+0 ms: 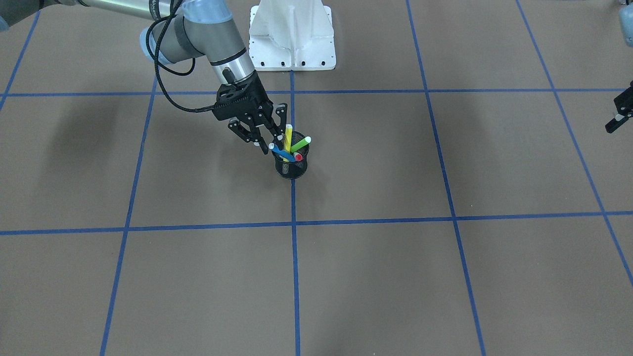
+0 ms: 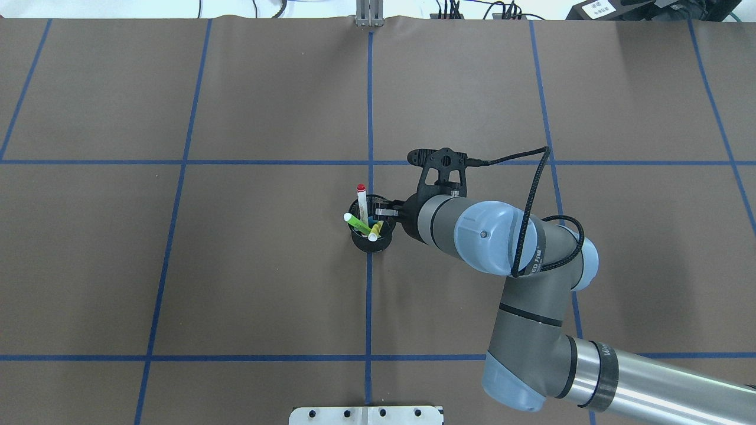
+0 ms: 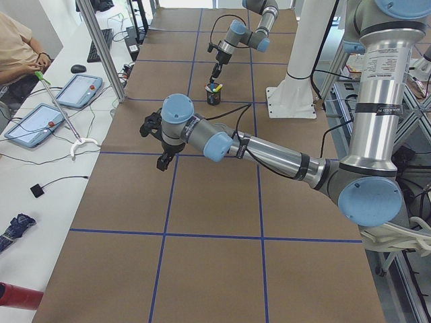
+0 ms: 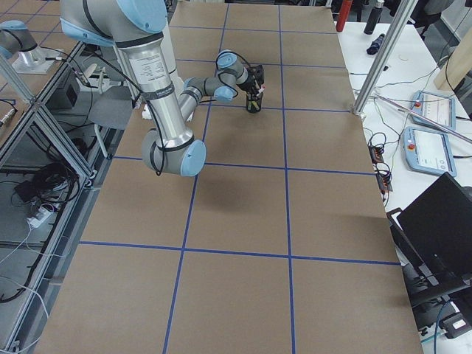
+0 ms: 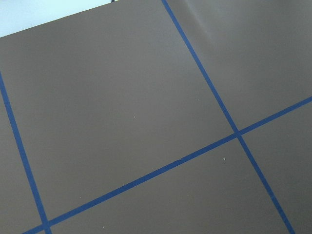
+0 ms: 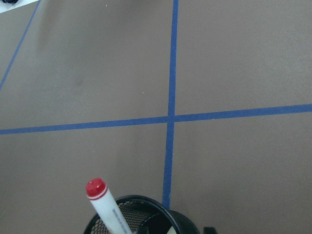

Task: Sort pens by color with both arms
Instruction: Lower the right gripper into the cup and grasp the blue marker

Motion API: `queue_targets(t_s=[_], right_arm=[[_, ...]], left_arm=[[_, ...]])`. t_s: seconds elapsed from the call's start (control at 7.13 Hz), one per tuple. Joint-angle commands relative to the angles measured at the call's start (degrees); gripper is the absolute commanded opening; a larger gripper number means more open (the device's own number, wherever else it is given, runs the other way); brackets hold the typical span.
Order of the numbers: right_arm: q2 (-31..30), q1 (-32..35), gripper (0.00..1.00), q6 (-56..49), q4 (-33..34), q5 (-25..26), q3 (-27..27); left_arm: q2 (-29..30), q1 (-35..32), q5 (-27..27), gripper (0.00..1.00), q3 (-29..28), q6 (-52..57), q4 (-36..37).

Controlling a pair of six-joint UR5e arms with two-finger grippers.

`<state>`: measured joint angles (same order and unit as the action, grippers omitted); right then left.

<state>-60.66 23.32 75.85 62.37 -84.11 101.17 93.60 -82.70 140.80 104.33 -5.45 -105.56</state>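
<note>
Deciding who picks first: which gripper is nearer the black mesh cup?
Right. The right gripper hangs at the rim of the black mesh cup; the left gripper is far away, out to the side.

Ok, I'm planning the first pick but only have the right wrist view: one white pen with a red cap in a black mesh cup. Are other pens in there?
Observer: Yes, a blue pen, a yellow pen and a light green pen stand in the black mesh cup with the red-capped white pen.
Operator: Right gripper?
Observer: The right gripper is partly open, beside the cup's rim near the yellow pen.
Operator: Left one?
Observer: The left gripper is far off over the brown table.
</note>
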Motion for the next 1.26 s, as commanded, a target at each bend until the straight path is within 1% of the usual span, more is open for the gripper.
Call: queue_targets(t_s=[0.0, 0.56, 0.7, 0.84, 1.12], right_arm=[[0.27, 0.06, 0.25, -0.09, 0.03, 0.0, -0.01], [0.36, 0.41, 0.13, -0.27, -0.06, -0.09, 1.31], [0.28, 0.94, 0.09, -0.27, 0.12, -0.26, 3.66], [0.19, 1.64, 0.01, -0.27, 0.55, -0.18, 5.43], [-0.42, 5.14, 0.0, -0.79, 1.0, -0.17, 7.63]], left_arm=[[0.0, 0.0, 0.0, 1.0, 0.0, 0.0, 0.0], [0.0, 0.0, 0.0, 1.0, 0.0, 0.09, 0.0], [0.0, 0.0, 0.0, 1.0, 0.0, 0.09, 0.0], [0.0, 0.0, 0.0, 1.0, 0.0, 0.09, 0.0], [0.0, 0.0, 0.0, 1.0, 0.0, 0.0, 0.0]])
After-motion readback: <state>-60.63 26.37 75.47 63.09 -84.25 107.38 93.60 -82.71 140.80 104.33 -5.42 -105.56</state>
